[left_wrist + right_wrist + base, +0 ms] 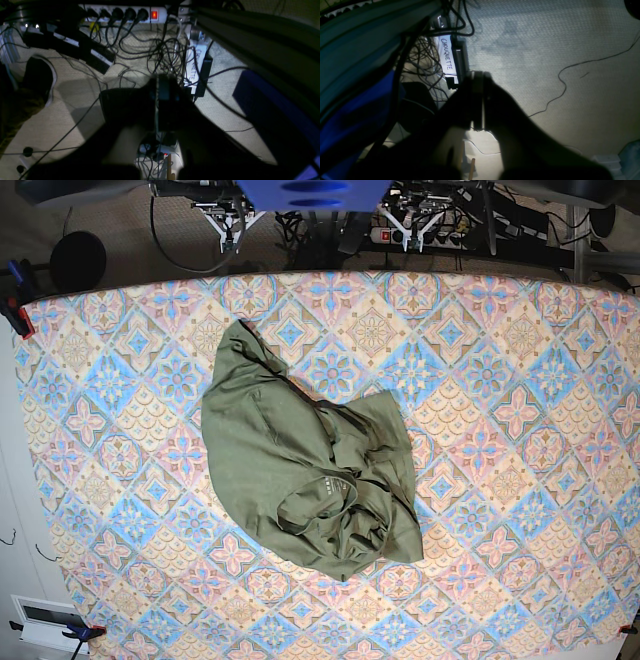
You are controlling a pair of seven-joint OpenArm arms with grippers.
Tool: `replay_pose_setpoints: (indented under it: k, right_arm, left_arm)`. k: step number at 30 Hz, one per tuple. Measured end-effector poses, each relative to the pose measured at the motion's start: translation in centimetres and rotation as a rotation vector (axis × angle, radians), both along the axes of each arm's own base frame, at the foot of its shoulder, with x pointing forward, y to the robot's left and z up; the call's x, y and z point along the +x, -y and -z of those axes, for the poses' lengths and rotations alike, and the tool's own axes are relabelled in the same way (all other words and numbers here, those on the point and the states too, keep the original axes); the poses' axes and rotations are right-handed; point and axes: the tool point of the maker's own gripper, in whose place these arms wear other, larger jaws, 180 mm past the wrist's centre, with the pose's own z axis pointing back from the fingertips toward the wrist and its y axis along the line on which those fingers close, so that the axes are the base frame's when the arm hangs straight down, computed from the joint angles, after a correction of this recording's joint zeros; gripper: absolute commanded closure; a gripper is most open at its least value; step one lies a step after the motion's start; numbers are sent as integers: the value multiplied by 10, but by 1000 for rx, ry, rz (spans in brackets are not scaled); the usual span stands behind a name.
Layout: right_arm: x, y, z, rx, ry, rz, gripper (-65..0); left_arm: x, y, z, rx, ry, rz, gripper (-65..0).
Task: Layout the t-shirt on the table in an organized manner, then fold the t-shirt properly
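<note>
Overhead, I saw the t-shirt [305, 470] lying crumpled on the table [520, 420], left of centre in the base view. It was bunched into an uneven heap, with folds running through its lower right part. The neck opening faced up near the lower middle of the heap, and a small pale label showed inside it. The cloth around the shirt carried only its tile pattern.

Both arms sat parked at the far edge, clear of the table and well apart from the shirt. I noted the left gripper [418, 225] at the top, right of centre, and the right gripper [228, 230] at the top, left of centre.

From the left wrist camera, the left gripper [157, 105] appeared as a dark silhouette with its jaws pressed together on nothing. Below it lay carpet [75, 105], tangled cables and a power strip [125, 15] with a lit red switch.

From the right wrist camera, the right gripper [478, 100] also had its jaws together and held nothing. A white label [447, 53] reading CHOUQUETTE lay on the floor beyond it. 1 loose cable [563, 82] crossed the carpet to the right.
</note>
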Motion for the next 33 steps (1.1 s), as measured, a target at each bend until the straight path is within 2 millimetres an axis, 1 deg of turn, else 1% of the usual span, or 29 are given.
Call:
replay_pose_setpoints:
  k: [4, 10, 13, 16, 18, 19, 20, 22, 24, 26, 27, 30, 33]
  right_arm:
    - [0, 0, 0, 0, 0, 0, 0]
    - [-3, 0, 0, 0, -14, 0, 0]
    - [-8, 0, 0, 2, -34, 0, 0]
    - [-17, 1, -1, -1, -30, -2, 0]
    - [-24, 8, -2, -6, -29, -8, 0]
    - [-28, 17, -3, -21, -24, -12, 0]
    - [-30, 28, -5, -40, -18, -14, 0]
    - [-38, 50, -8, -82, -15, -23, 0]
    - [-47, 62, -12, -105, -10, -31, 0]
    - [-54, 63, -15, -103, -7, -36, 0]
    - [-58, 63, -16, -101, 2, -40, 0]
    - [-68, 62, -23, -94, 16, -50, 0]
    - [-76, 73, -32, -120, 33, -62, 0]
  left_arm:
    - [-3, 0, 0, 0, -6, 0, 0]
    - [-2, 0, 0, 0, -3, 0, 0]
    - [-10, -1, 0, 1, -11, 1, 0]
    - [-19, -10, -2, 14, -7, 7, 0]
    - [-23, -14, -5, 21, 11, 8, 0]
    - [-28, -16, -6, 24, 12, 10, 0]
    - [-33, -25, -8, 38, 14, 14, 0]
    - [-40, -34, -11, 51, 23, 19, 0]
    - [-47, -37, -15, 56, 29, 20, 0]
    - [-57, -42, -17, 63, 19, 25, 0]
    - [-60, -49, -19, 72, 21, 29, 0]
    - [-70, -52, -25, 80, 30, 30, 0]
    - [-81, -51, -34, 78, 41, 35, 0]
